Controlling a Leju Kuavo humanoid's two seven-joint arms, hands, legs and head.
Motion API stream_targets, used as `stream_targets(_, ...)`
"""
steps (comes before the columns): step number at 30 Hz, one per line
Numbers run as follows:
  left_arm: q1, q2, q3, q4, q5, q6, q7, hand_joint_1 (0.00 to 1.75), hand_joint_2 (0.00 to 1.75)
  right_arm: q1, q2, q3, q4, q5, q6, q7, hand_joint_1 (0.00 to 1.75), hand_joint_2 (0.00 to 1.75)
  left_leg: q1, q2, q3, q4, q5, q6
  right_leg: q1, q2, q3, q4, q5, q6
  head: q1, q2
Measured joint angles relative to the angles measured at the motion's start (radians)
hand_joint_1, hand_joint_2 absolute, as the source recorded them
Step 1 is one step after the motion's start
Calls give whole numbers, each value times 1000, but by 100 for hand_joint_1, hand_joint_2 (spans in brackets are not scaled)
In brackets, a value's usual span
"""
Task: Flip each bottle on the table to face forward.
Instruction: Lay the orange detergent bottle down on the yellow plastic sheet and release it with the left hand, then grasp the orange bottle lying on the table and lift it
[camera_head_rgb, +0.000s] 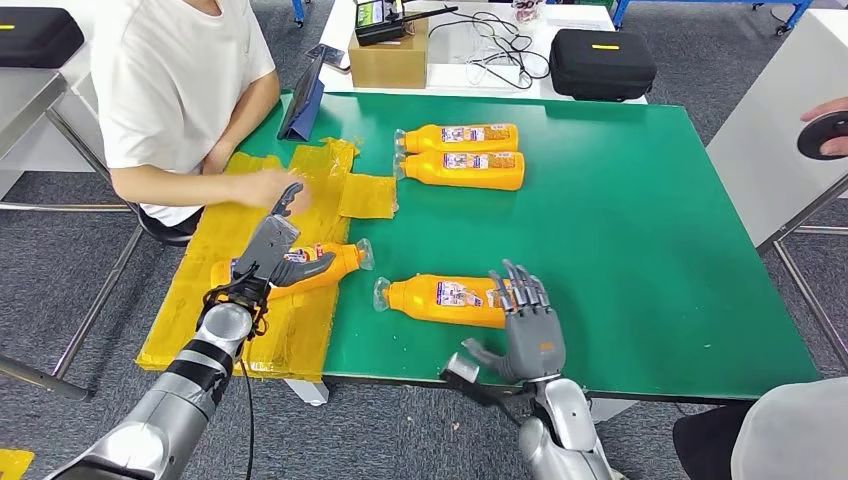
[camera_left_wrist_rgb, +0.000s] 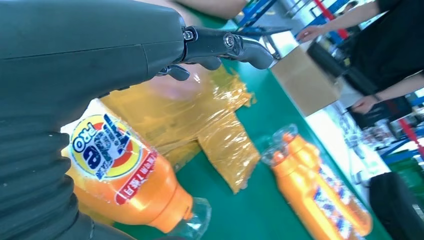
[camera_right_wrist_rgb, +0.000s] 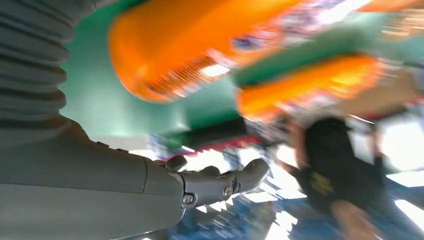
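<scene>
Under our left hand (camera_head_rgb: 272, 245) lies an orange bottle (camera_head_rgb: 322, 265) on its side, resting on the yellow plastic sheet (camera_head_rgb: 250, 330) at the bench's (camera_head_rgb: 640, 250) left edge; our open hand hovers above its body and does not hold it. Just ahead of our right hand (camera_head_rgb: 530, 325), whose fingers are spread apart and empty, a second orange bottle (camera_head_rgb: 440, 298) lies flat on the green surface, its base touching or nearly touching our fingertips. Beyond our left hand, a person's hand (camera_head_rgb: 262, 187) moves over the yellow sheet. Farther out from both hands, two more orange bottles (camera_head_rgb: 462, 156) lie side by side, touching, caps pointing left.
</scene>
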Motion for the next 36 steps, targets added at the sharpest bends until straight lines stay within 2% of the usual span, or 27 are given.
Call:
stream_targets(2, 14, -4, 0, -30, -1, 9, -5, 0, 175, -38, -15, 0, 63, 5, 0, 59, 0, 175, 0, 0, 0, 0, 0, 0, 0, 0, 0, 0, 0, 0, 0, 0)
stream_targets(7, 59, -21, -6, -122, -14, 29, -13, 0, 175, -133, -47, 0, 200, -17, 23, 126, 0, 175, 0, 0, -1, 0, 0, 0, 0, 0, -1, 0, 0, 0, 0, 0)
stream_targets(11, 73, -35, -23, -164, -19, 35, -12, 0, 175, -218, -62, 8, 309, -43, 167, 195, 4, 175, 0, 1, 0, 0, 0, 0, 0, 0, -1, 0, 0, 0, 0, 0)
stream_targets(12, 73, -39, -28, -169, -23, 40, -12, 0, 175, -242, -64, 12, 332, -48, 210, 209, 39, 175, 0, 1, 0, 0, 0, 0, 0, 0, -1, 0, 0, 0, 0, 0)
stream_targets(15, 71, -50, -48, -183, -36, 59, -16, 0, 175, -306, -70, 29, 388, -52, 322, 231, 164, 175, 0, 2, 1, 0, 0, 0, 0, 1, 0, 0, 1, 0, 0, 0)
stream_targets(16, 71, -54, -55, -189, -38, 61, -19, 0, 175, -322, -71, 35, 402, -51, 347, 232, 173, 175, 0, 2, 1, 0, 1, 0, 0, 1, 0, 0, 1, 1, 0, 0)
stream_targets(22, 69, -72, -98, -227, -38, 55, -32, 0, 175, -390, -75, 79, 456, -35, 423, 212, 175, 175, 0, 2, 1, 0, 1, 0, 0, 1, 0, 0, 1, 1, 0, 0)
stream_targets(30, 62, -77, -154, -258, -24, 30, -49, 0, 175, -411, -69, 156, 483, -5, 397, 150, 175, 175, 0, 1, 0, 0, 1, 0, 0, 1, -1, 0, 1, 1, 0, 0)
stream_targets(36, 53, -80, -173, -263, -24, 37, -50, 0, 175, -415, -63, 191, 494, -9, 410, 141, 175, 175, 0, 1, 0, 0, 1, 0, 0, 1, -1, 0, 1, 1, 0, 0)
